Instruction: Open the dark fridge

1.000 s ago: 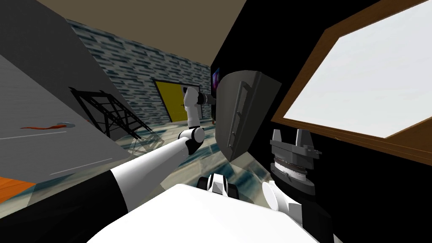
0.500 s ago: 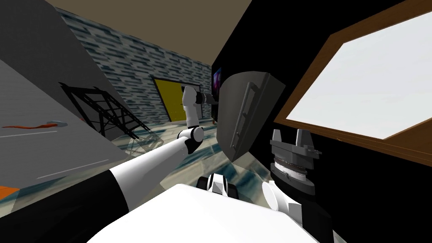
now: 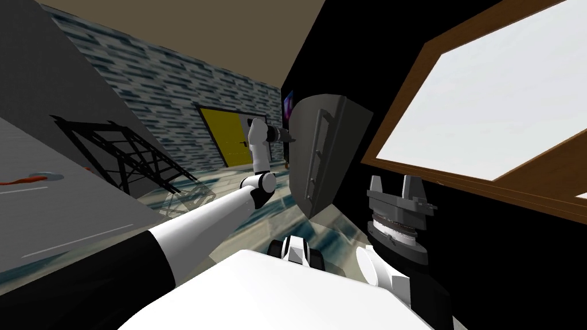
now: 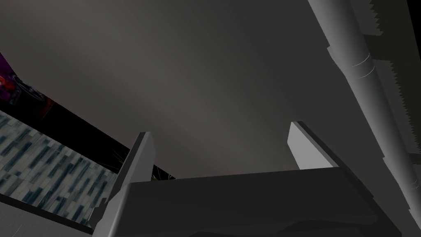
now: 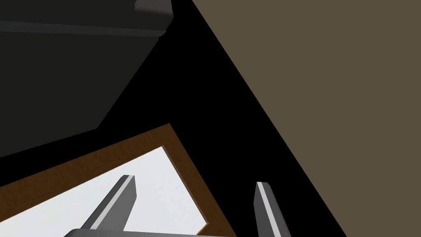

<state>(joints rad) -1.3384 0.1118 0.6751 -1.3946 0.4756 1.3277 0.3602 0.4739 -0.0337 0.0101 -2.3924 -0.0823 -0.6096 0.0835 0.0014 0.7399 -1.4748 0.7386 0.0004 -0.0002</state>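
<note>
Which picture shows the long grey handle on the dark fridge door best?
The head view: the long grey bar handle shows whole on the dark grey fridge door. The left wrist view gives a close stretch of it beside the open left pincer. The right wrist view catches a dark corner of the fridge.

left gripper at fridge door face, beside its handle | right gripper right of fridge door, apart

Centre frame, the fridge is dark grey. Left of it, a yellow door sits in a wall patterned with blue-grey bricks. Upper right, a white window has a brown frame.
</note>
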